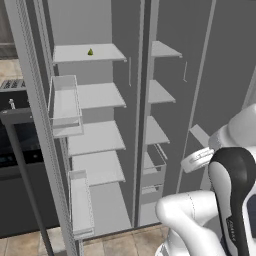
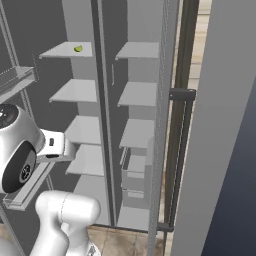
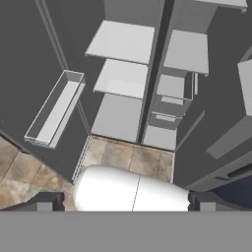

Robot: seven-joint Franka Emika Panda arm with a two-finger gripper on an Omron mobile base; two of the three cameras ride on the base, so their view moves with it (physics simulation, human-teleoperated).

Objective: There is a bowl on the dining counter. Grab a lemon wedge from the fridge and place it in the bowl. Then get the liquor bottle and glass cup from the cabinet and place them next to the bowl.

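The grey fridge (image 1: 125, 30) stands with both doors swung wide, its white shelves almost bare. On the top left shelf (image 1: 107, 52) lies the tiny yellow-green lemon wedge (image 1: 90, 52), which the right base view shows high on the left as the same lemon wedge (image 2: 78, 48). My gripper (image 3: 125, 203) is low and back from the fridge, well below the wedge, looking down at the lower shelves and the floor. Its dark fingertips (image 3: 44, 203) stand far apart with nothing between them, so it is open.
The left fridge door (image 1: 37, 125) carries clear bins (image 1: 65, 105) and a dark bar handle (image 1: 22, 160). The right door (image 2: 225, 150) and its dark handle (image 2: 180, 125) close off the right side. Tan floor tiles (image 3: 123, 157) lie below the fridge.
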